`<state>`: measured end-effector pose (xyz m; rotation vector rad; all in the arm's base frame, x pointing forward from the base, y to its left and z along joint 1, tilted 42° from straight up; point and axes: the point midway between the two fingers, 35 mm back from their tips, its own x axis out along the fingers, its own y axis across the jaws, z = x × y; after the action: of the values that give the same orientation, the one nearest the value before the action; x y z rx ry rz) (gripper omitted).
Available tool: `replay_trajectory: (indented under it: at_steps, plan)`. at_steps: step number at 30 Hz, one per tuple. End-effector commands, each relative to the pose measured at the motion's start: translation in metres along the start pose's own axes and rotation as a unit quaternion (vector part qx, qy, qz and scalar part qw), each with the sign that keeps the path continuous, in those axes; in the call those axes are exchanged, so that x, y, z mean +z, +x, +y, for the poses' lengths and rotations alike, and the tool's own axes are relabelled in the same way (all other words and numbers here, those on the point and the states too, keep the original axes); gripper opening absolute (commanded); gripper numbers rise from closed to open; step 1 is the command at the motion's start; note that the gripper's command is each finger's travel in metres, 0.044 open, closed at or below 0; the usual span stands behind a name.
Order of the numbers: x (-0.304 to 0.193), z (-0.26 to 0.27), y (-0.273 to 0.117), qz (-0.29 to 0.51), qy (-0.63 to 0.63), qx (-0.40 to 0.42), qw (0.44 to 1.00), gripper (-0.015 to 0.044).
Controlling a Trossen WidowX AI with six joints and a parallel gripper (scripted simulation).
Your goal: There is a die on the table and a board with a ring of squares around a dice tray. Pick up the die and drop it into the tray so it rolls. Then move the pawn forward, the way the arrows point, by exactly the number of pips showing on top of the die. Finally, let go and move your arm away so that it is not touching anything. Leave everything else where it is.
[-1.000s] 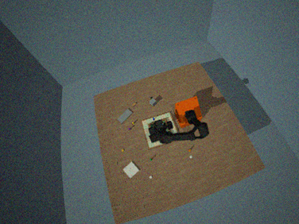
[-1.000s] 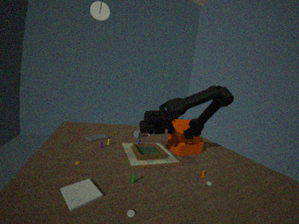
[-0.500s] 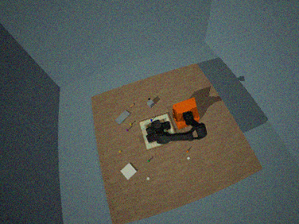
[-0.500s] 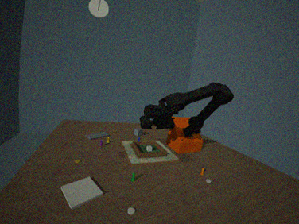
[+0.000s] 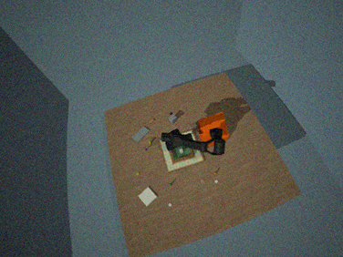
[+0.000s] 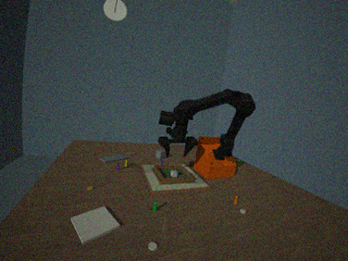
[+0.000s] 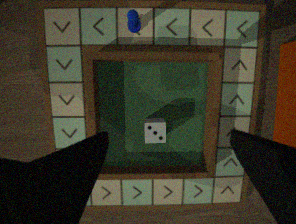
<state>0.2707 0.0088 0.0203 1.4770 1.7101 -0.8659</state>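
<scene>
Brown wood-grained table, top view: black gripper (image 5: pixel 170 139) (image 6: pixel 177 156) (image 7: pixel 168 137) above the square board (image 5: pixel 186 166) (image 6: pixel 155 187) (image 7: pixel 106 192), well in from the table's edges. Exterior view: its pointed fingers stand wide apart, holding nothing, above the tray (image 6: pixel 193 180) (image 7: pixel 88 115). Wrist view: a white cube die (image 5: pixel 181 151) (image 6: pixel 173 173) (image 7: pixel 155 132) showing three black pips lies on green inside the wooden-rimmed tray; the rounded blue pawn (image 6: pixel 162 162) (image 7: pixel 133 21) stands on a cream square.
</scene>
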Motion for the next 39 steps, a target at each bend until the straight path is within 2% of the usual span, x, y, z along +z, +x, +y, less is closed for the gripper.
replay_trajectory:
  at_steps: [1,4,6,13,22,39]
  plan:
    - [0.003,0.003,0.002,0.083,0.001,0.031,0.996,0.0440]
    - [0.004,0.001,0.002,0.042,0.005,0.013,0.999,0.0440]
    - [0.008,0.003,0.003,0.043,-0.023,0.015,0.999,0.0387]
    - [0.052,0.018,0.019,0.049,-0.311,0.038,0.948,0.0204]
    - [0.109,0.026,0.046,0.041,-0.623,0.075,0.778,0.0200]
    - [0.111,0.026,0.049,0.041,-0.628,0.075,0.773,0.0200]
